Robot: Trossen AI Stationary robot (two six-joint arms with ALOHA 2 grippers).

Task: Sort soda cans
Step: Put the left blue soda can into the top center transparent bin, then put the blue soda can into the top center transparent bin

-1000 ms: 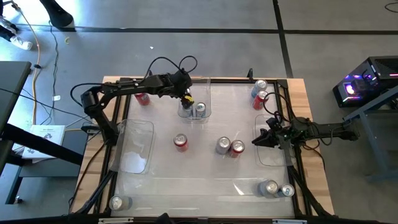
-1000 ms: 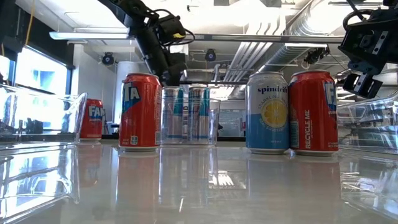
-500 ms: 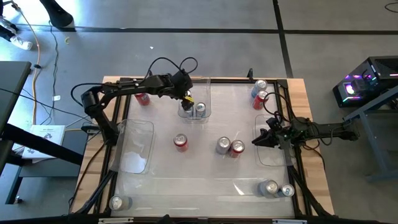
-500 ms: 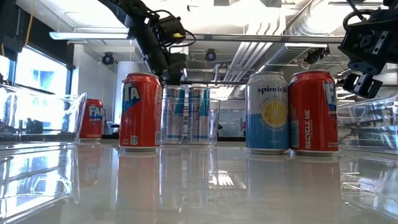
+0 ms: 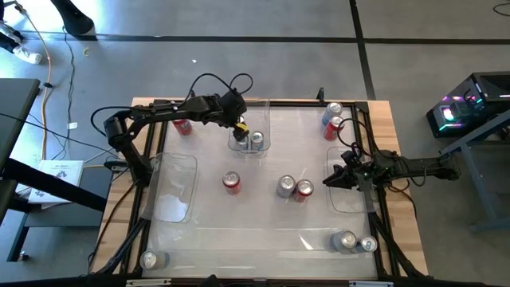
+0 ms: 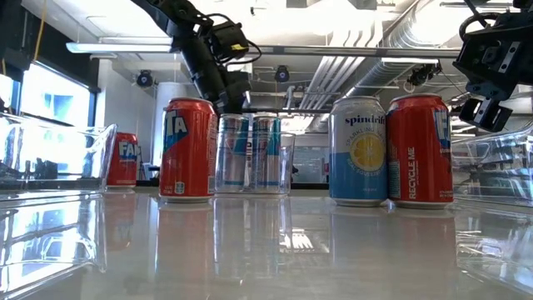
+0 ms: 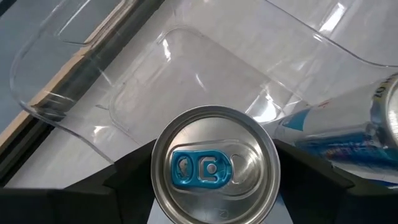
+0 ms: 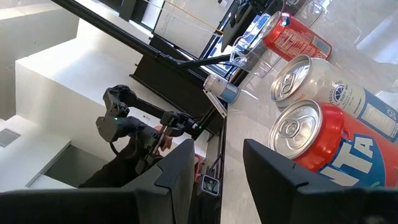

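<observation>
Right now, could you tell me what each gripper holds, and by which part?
Left gripper surrounds the upper sides of the blue-tabbed silver aluminium can; whether it grips cannot be told. Right gripper is open, holding nothing.

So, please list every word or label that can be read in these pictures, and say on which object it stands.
"spindrift": pale blue can, low view.
"RECYCLE ME": red can beside it.
"FAN", cut off: far red can.
"TA", cut off: near red can; also red can, right wrist view.
Print on the cans in the clear bin: too small to read.
</observation>
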